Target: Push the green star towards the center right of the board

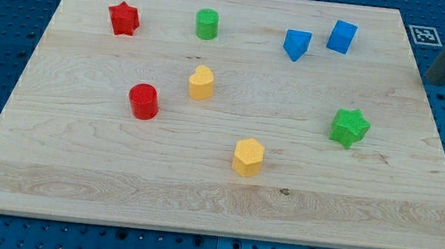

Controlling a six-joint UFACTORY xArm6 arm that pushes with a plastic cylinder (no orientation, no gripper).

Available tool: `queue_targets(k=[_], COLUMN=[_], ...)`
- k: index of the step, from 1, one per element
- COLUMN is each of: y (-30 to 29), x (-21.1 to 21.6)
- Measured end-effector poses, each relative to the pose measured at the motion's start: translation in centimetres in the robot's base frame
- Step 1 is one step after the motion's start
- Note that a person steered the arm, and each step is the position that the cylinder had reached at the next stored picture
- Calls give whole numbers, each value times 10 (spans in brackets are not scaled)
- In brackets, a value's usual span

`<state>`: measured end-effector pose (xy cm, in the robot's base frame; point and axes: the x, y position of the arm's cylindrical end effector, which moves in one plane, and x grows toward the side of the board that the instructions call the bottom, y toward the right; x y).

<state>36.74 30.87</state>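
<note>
The green star (350, 127) lies on the wooden board (77, 167), right of the middle, a little short of the board's right edge. My tip (437, 81) is the lower end of a dark rod that comes in from the view's top right corner. It stands just past the board's right edge, over the blue perforated table, up and to the right of the green star and well apart from it. It touches no block.
A blue cube (342, 37) and a blue triangular block (296, 44) lie above the star. A green cylinder (207, 24), red star (123, 19), red cylinder (144, 101), yellow block (201, 82) and yellow hexagon (248, 157) lie further left.
</note>
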Motion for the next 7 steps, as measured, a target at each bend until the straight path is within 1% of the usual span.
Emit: queue_targets(k=[1, 2, 4, 5, 6, 7], y=[-42, -99, -193, -220, -227, -195], x=[14, 12, 19, 43, 87, 128])
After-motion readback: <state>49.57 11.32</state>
